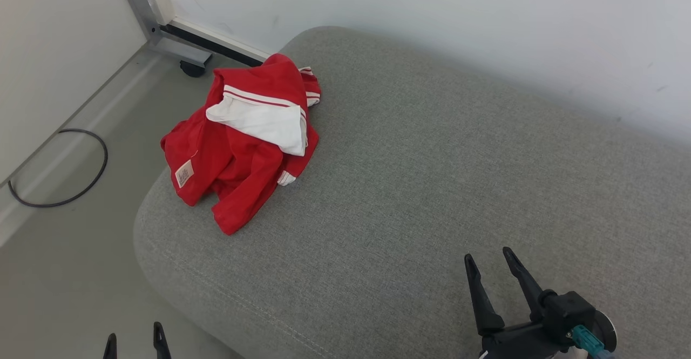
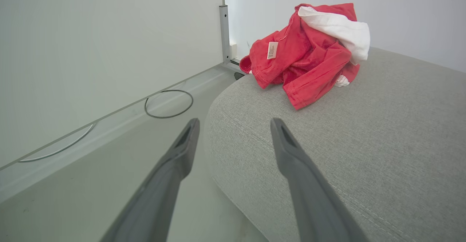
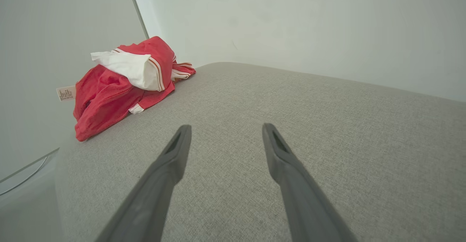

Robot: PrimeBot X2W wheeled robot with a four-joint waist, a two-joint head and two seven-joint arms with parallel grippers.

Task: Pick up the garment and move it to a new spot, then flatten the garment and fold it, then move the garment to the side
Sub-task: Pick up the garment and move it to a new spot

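Observation:
The garment is a crumpled red piece with white trim and a small label, heaped near the far left corner of the grey upholstered seat. It also lies ahead in the left wrist view, garment, and at the upper left of the right wrist view, garment. My left gripper is open at the bottom left, off the seat's near left corner, with only its fingertips showing. Low at the right, my right gripper is open above the seat, far from the garment. Both hold nothing.
Pale floor runs along the seat's left side, with a black cable loop on it. A metal frame leg with a caster stands behind the garment. A white wall borders the seat's far edge.

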